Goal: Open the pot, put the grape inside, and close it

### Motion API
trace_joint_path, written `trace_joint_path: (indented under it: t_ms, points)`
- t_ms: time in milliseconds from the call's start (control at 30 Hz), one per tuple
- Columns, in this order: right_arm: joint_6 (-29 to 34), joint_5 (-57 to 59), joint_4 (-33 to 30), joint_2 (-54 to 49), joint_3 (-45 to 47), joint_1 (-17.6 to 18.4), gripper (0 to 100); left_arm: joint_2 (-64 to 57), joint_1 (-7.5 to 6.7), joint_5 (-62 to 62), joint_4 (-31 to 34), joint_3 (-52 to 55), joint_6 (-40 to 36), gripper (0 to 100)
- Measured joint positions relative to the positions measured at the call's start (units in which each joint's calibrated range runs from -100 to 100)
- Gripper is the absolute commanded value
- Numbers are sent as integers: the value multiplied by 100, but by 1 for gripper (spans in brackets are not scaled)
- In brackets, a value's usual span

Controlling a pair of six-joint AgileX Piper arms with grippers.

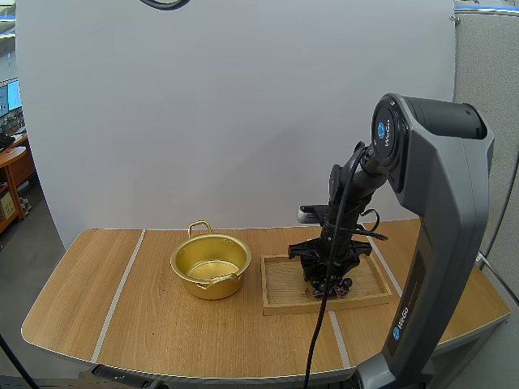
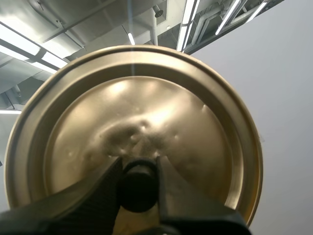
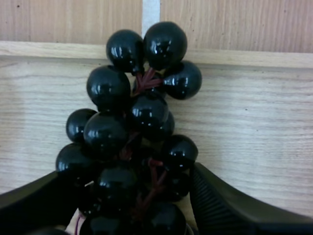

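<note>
- My left gripper [image 2: 138, 169] pinches the black knob [image 2: 138, 188] of the golden metal lid [image 2: 146, 107].
- My right gripper [image 3: 129, 178], wide, straddles the black grape bunch [image 3: 137, 122] on the wooden tray [image 3: 244, 122], right of the open golden pot [image 1: 211, 263].

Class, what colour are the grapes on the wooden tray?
The grapes are glossy black, best seen in the right wrist view.

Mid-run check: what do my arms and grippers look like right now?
The right arm is black and jointed, coming off a grey housing with round blue badges. The right gripper has two black fingers with ribbed inner faces. The left gripper has matte black, wedge-shaped fingers.
</note>
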Motion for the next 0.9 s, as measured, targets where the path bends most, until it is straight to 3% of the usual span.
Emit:
trace_joint_path:
  t_ms: [67,100,133,200,633,900]
  points:
    - [0,-21,-24,61,0,0,100,0,0,0,0,0,0,0]
    - [0,-36,-24,61,0,0,83,0,0,0,0,0,0,0]
    - [0,-36,-24,61,0,0,59,0,0,0,0,0,0,0]
    - [0,-36,-24,61,0,0,1,0,0,0,0,0,0,0]
    - [-320,42,199,61,0,-25,0,0,0,0,0,0,0,0]
    - [-670,897,838,-517,-433,-25,0,0,0,0,0,0,0,0]
